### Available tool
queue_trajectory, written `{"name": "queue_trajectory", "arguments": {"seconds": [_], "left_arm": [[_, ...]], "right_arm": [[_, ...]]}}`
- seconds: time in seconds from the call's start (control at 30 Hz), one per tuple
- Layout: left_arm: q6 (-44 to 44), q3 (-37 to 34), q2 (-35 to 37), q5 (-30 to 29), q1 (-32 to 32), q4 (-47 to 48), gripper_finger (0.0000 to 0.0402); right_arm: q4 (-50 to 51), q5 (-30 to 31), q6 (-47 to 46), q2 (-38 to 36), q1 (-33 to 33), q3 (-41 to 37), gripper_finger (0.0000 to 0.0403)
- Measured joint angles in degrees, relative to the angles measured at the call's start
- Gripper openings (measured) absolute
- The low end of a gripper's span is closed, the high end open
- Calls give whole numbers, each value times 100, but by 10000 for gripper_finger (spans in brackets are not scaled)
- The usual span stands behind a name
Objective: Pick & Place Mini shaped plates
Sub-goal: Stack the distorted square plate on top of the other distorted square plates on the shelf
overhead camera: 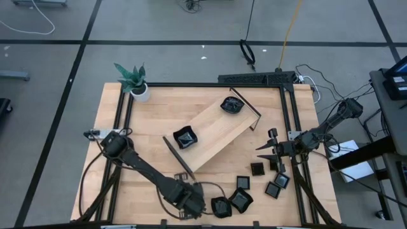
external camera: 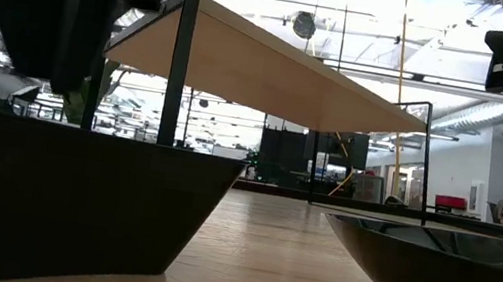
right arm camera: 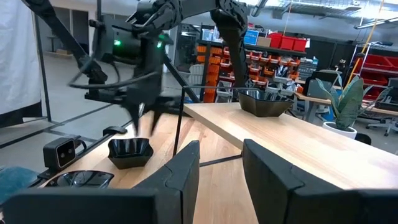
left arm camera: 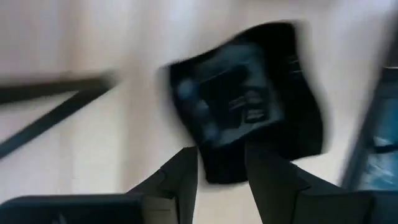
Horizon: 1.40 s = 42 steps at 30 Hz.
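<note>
While the high view looks straight down, the pale wooden tray [overhead camera: 213,130] lies slantwise across the table [overhead camera: 152,108] with two mini shaped plates on it: one [overhead camera: 186,137] near its lower end and one [overhead camera: 232,105] near its upper end. Several more black plates sit on the bare table near the front edge, among them a square one [overhead camera: 257,169] and a pair lying close together [overhead camera: 240,200]. The left gripper [overhead camera: 202,205] is low at the front edge, just beside the plate [overhead camera: 220,207] at the left of that group. The right gripper [overhead camera: 270,147] hangs beside the tray's right end, holding nothing. A potted plant [overhead camera: 133,80] stands at the far left corner.

From the low view, two dark dishes loom close, one at the left [external camera: 60,197] and one at the right [external camera: 444,268], with the tray's underside [external camera: 272,73] above.

Through the left wrist view, the two fingers [left arm camera: 177,180] stand apart over the near edge of a glossy black plate [left arm camera: 249,102]; whether they grip it I cannot tell.

Through the right wrist view, the fingers [right arm camera: 273,171] are parted and empty, facing the tray with a plate [right arm camera: 264,102] on it, while another plate [right arm camera: 130,152] rests on the table under the left gripper [right arm camera: 146,121].
</note>
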<state>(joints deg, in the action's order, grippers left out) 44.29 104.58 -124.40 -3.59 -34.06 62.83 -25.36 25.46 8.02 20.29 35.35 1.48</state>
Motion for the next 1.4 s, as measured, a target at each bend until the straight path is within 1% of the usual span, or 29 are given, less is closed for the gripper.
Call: {"name": "queue_trajectory", "arguments": {"seconds": [0.1, 0.13, 0.27, 0.57, 1.07, 1.4], "left_arm": [[483, 6, 47, -366, -43, 314, 138], [607, 3, 44, -351, -56, 330, 138], [877, -136, 46, 8, -61, 114, 138], [793, -567, 42, 55, -24, -300, 138], [837, -601, 42, 56, -9, -329, 138], [843, -678, 46, 64, -2, -614, 138]], "right_arm": [[7, -1, -1, 2, -2, 0, 112], [4, 1, -2, 0, 0, 0, 112], [-8, 1, -4, 0, -1, 0, 112], [-7, 0, -4, 0, -2, 0, 112], [-6, 0, -6, 0, -1, -1, 112], [-4, -1, -6, 0, 0, -2, 112]]}}
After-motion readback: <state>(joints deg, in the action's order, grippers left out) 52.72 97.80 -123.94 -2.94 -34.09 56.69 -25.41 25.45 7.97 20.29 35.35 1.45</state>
